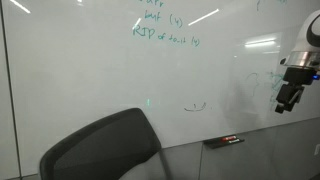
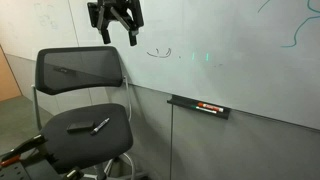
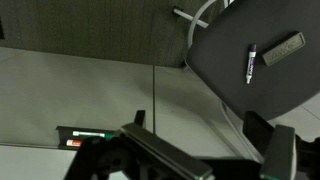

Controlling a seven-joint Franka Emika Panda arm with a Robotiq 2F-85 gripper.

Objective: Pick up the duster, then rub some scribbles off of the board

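Note:
The duster (image 3: 285, 48) is a small dark block lying on the black chair seat (image 3: 230, 90), next to a marker (image 3: 250, 62). It also shows on the seat in an exterior view (image 2: 80, 127). The scribbles, a small dark arc with a tick, show on the white board (image 1: 90, 70) in both exterior views (image 1: 194, 105) (image 2: 158, 52). My gripper (image 2: 118, 38) is open and empty, held high in front of the board, above the chair and left of the scribbles. It shows at the right edge in an exterior view (image 1: 287, 102) and its jaws show in the wrist view (image 3: 200, 140).
A thin red-and-white item (image 2: 210, 107) lies on the ledge under the board; it also shows in the wrist view (image 3: 82, 137). Rows of teal handwriting (image 1: 165, 30) sit high on the board. The mesh-backed office chair (image 2: 80, 70) stands against the wall below the gripper.

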